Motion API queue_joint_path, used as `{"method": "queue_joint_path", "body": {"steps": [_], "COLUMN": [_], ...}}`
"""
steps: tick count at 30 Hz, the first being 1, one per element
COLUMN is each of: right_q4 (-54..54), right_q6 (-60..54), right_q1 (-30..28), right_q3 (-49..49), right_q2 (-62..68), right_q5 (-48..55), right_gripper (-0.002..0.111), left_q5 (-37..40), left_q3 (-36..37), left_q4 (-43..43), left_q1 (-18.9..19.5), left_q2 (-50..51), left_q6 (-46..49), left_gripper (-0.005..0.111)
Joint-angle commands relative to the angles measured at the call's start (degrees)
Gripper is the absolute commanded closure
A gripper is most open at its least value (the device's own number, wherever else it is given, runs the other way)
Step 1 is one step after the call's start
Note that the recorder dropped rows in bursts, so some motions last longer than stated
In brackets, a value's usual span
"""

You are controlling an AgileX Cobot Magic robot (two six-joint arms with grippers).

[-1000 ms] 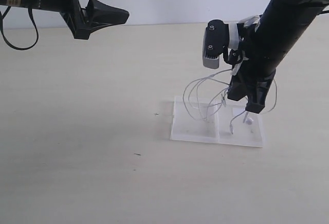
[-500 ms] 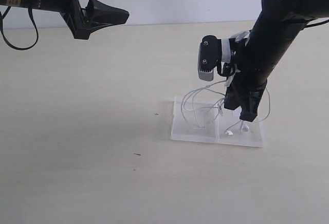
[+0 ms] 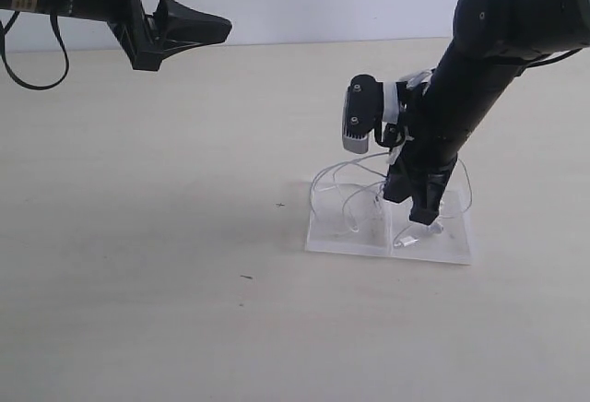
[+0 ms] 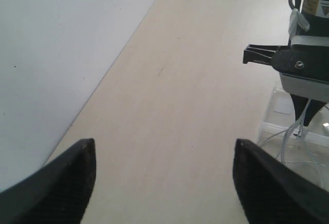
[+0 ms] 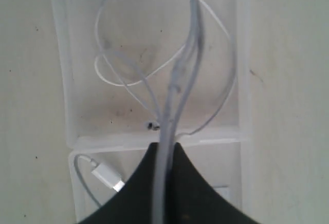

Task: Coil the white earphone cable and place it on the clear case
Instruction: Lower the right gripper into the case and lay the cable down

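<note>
A: Where's the thin white earphone cable (image 5: 175, 80)?

B: It's bunched in the black right gripper (image 3: 424, 219), whose jaws are pinched shut on the strands. The bundle hangs from the tips right over the flat clear plastic two-panel case (image 3: 336, 242).

A: Which way does it lie from the fingers?

B: Straight out past the tips. In the right wrist view the bundle's long axis runs in line with the gripper and crosses the divider between the two panels. The loose loops fan over the far panel, the one on the left of the exterior view.

A: Are the loops touching the case?

B: The lowest loops look to reach the panel, but it can't be told for sure. Most of the coil hangs in the air.

A: What's in the case?

B: The small white plug end (image 5: 107, 178) lies on the panel under the gripper, with a short curl of wire beside it. The other panel has only loops over it. The earbuds can't be picked out.

A: And the other arm?

B: The black left gripper (image 3: 217, 1) is spread wide and holds nothing. It sits high over the cream table (image 3: 138, 236), well apart from the case, so the right arm is by far the nearer.

A: What's the judgement?

B: Placing is nearly done. The next move likely calls for lowering a little and letting go so that the coil settles inside the case edges. The springy loops could spill over the rim.
</note>
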Motion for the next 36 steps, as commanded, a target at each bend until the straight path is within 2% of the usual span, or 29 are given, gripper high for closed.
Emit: {"method": "queue_joint_path", "body": {"steps": [1, 17, 20, 29, 36], "right_q4": [0.6, -4.2, -3.2, -3.2, -3.2], "right_q6": [-0.5, 4.8, 4.8, 7.7, 9.0], "right_q1": [0.0, 0.0, 0.0, 0.0, 0.0], "right_q3": [-0.3, -0.3, -0.3, -1.9, -1.9], "right_q2": [1.0, 2.6, 2.6, 2.4, 2.1], "right_q5": [-1.1, -0.9, -1.3, 1.6, 2.2], "right_gripper": [0.108, 0.108, 0.102, 0.071, 0.068], "left_q5": [0.1, 0.1, 0.1, 0.1, 0.1], "left_q3": [0.1, 0.1, 0.1, 0.1, 0.1], "left_q4": [-0.3, -0.3, -0.3, -0.3, -0.3], "left_q1": [-0.2, -0.2, -0.2, -0.2, -0.2], "left_q2": [-0.5, -0.5, -0.5, -0.5, -0.5], "left_q6": [-0.4, -0.4, -0.4, -0.4, -0.4], "left_gripper": [0.035, 0.035, 0.035, 0.035, 0.035]}}
